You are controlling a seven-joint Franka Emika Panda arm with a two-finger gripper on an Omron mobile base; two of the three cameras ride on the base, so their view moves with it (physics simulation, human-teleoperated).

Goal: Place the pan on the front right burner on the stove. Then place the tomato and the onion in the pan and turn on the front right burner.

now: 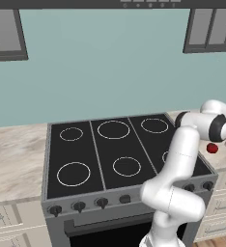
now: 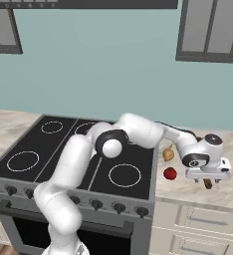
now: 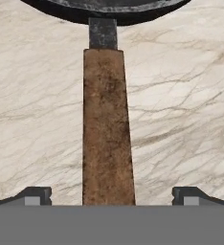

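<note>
My gripper (image 3: pixel 109 197) is spread wide astride the pan (image 3: pixel 106 9) handle running toward twelve o'clock, so I should descend centred, then pinch squarely.

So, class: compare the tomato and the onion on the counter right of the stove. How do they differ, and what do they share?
Colour: the tomato is glossy red, the onion dull tan-brown.
Position: the tomato lies nearer the counter's front edge, the onion further back.
Shared: both are small round balls of similar size, resting apart on the marble counter beside the stove, neither one held.
</note>
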